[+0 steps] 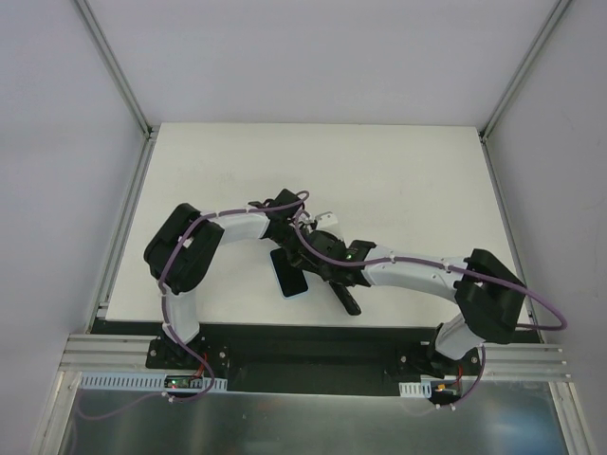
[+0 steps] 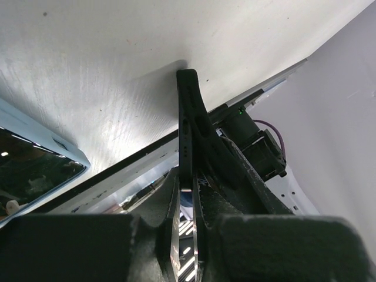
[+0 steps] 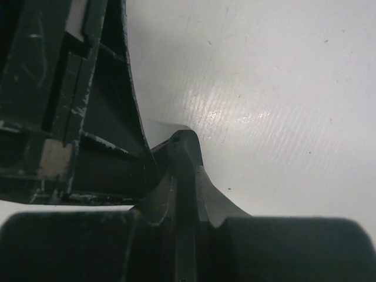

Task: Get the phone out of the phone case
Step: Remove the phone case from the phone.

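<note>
The phone, dark screen up with a pale blue rim, lies flat on the white table, out of the case; it also shows in the left wrist view. The black phone case is held edge-on just above the table between both arms. My left gripper is shut on one end of the case, its fingers pinching the thin edge. My right gripper is shut on the case from the other side, close to the left gripper's body.
The table's front edge and metal rail run just beyond the case. The right arm's wrist and purple cable sit behind the case in the left wrist view. White walls enclose the table.
</note>
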You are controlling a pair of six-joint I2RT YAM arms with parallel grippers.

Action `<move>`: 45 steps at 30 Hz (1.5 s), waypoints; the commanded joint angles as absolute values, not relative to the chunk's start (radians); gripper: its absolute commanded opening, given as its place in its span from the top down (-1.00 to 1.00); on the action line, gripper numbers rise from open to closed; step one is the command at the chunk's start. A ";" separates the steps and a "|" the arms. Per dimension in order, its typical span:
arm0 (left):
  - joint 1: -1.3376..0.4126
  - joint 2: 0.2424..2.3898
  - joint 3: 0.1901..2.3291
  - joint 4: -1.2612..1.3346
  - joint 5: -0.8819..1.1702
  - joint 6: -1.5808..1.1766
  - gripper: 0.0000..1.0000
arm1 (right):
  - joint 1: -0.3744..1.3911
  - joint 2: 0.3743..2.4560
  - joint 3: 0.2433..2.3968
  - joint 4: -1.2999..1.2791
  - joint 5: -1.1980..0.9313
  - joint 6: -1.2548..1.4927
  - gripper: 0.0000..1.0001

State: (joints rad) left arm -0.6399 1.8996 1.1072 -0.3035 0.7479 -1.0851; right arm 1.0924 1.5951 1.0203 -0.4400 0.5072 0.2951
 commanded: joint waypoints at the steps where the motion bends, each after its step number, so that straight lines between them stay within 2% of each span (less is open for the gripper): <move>1: -0.689 1.925 1.045 -0.336 0.537 -1.060 1.00 | 1.063 1.473 0.962 -0.307 0.382 0.402 0.97; 8: -0.678 1.845 0.991 -0.334 0.520 -1.040 1.00 | 0.881 1.255 0.796 -0.210 0.218 0.465 0.97; 12: -0.676 1.824 0.970 -0.334 0.500 -1.045 1.00 | 0.801 1.203 0.778 -0.234 0.170 0.465 0.97; 25: -0.677 1.747 0.965 -0.336 0.522 -1.034 1.00 | 0.733 1.181 0.902 -0.483 0.374 0.387 0.97; 36: -0.681 1.629 0.925 -0.348 0.555 -1.022 1.00 | 0.732 1.282 1.066 -0.661 0.597 0.278 0.97; 45: -0.693 1.517 0.924 -0.373 0.555 -1.020 1.00 | 0.689 1.348 1.143 -0.707 0.614 0.302 0.97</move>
State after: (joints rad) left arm -0.6724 1.5780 0.9562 -0.1986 0.5358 -1.0824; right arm 0.7155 1.3388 1.0485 -0.6586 0.4416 0.3088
